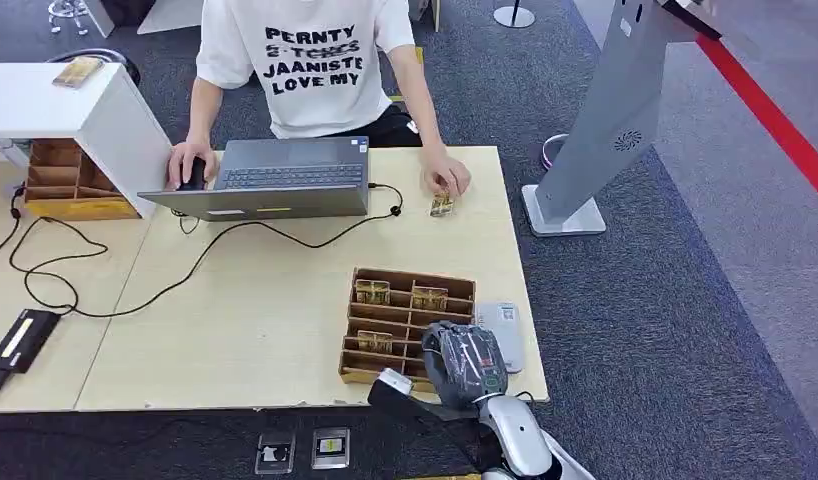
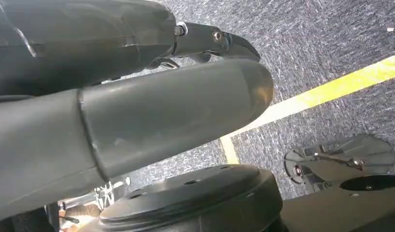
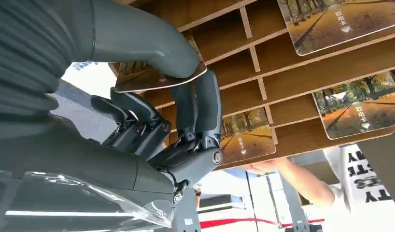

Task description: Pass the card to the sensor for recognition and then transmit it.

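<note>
My right hand [image 1: 465, 362] hangs over the near right corner of a wooden divided card box [image 1: 410, 280] at the table's front edge. In the right wrist view the thumb and dark fingers [image 3: 198, 104] pinch a card [image 3: 157, 78] with an autumn-tree picture, just above the box's slots [image 3: 263, 89]. Several more cards lie in the box [image 1: 373, 292] [image 1: 429, 298] [image 1: 375, 341]. A small pale grey sensor pad [image 1: 503, 335] lies on the table right beside the box. My left hand [image 2: 137, 111] hangs over the carpet with nothing in it.
A person sits at the far side behind a laptop [image 1: 275, 180], one hand [image 1: 447, 178] resting by a card [image 1: 442, 206] on the table. A tall grey kiosk stand [image 1: 610, 120] rises off the table's right. Black cables [image 1: 185, 260] cross the wooden tabletop.
</note>
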Controlling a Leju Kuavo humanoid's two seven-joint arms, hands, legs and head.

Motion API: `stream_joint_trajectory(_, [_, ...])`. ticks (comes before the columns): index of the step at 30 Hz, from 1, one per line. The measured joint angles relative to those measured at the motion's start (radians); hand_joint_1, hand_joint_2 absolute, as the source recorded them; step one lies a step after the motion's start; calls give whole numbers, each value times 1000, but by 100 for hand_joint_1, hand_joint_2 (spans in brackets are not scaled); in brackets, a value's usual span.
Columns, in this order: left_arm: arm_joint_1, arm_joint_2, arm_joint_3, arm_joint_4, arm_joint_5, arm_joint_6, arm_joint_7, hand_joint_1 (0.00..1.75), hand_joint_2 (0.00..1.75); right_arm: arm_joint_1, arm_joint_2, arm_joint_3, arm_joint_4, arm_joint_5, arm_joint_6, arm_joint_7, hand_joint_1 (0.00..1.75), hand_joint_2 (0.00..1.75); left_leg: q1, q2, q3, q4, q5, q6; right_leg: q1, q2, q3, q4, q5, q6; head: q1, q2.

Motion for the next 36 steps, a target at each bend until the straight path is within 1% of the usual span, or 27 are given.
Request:
stream_joint_trajectory(9, [0, 0, 0, 0, -1, 0, 0, 0, 0, -8, 0, 0, -2, -13, -7, 10, 175, 175, 0, 0, 0, 0, 0, 0, 0, 0, 0, 0, 0, 0, 0, 0])
stream_joint_trajectory(15, [4, 1, 0, 0, 1, 3, -3, 0, 0, -11, -1, -12, -38, -14, -48, 17, 175, 175, 0, 0, 0, 0, 0, 0, 0, 0, 0, 0, 0, 0, 0, 0])
stream_joint_trajectory(21, [6, 1, 0, 0, 1, 5, -6, 0, 0, -14, -5, -40, -99, 8, -85, 31, 175, 175, 0, 0, 0, 0, 0, 0, 0, 0, 0, 0, 0, 0, 0, 0])
stream_joint_trajectory(24, [6, 1, 0, 0, -3, 5, -6, 0, 0, -15, -8, -63, -138, 27, -111, 39, 175, 175, 0, 0, 0, 0, 0, 0, 0, 0, 0, 0, 0, 0, 0, 0])
stream_joint_trajectory(36, [-3, -2, 0, 0, -42, -7, 1, 0, 0, -5, -31, -156, -280, 91, -169, 60, 175, 175, 0, 0, 0, 0, 0, 0, 0, 1, 0, 0, 0, 0, 0, 0])
